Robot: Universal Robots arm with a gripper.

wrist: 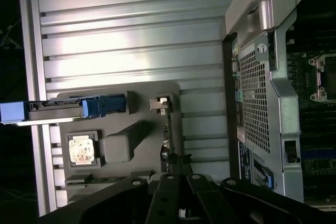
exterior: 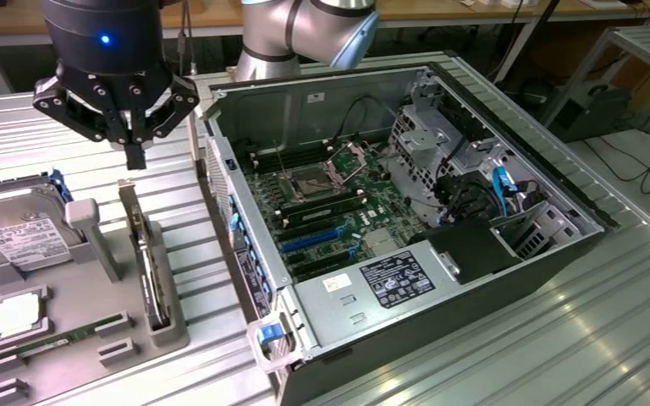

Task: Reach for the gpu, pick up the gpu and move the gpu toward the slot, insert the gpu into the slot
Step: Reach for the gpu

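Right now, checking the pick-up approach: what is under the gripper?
Under the shut gripper, apart from it, the graphics card stands on edge in a grey holder. Its lower edge is hidden inside the holder's slot.

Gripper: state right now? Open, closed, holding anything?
Gripper: fingers closed, holding nothing; it hovers over one end of the gpu.
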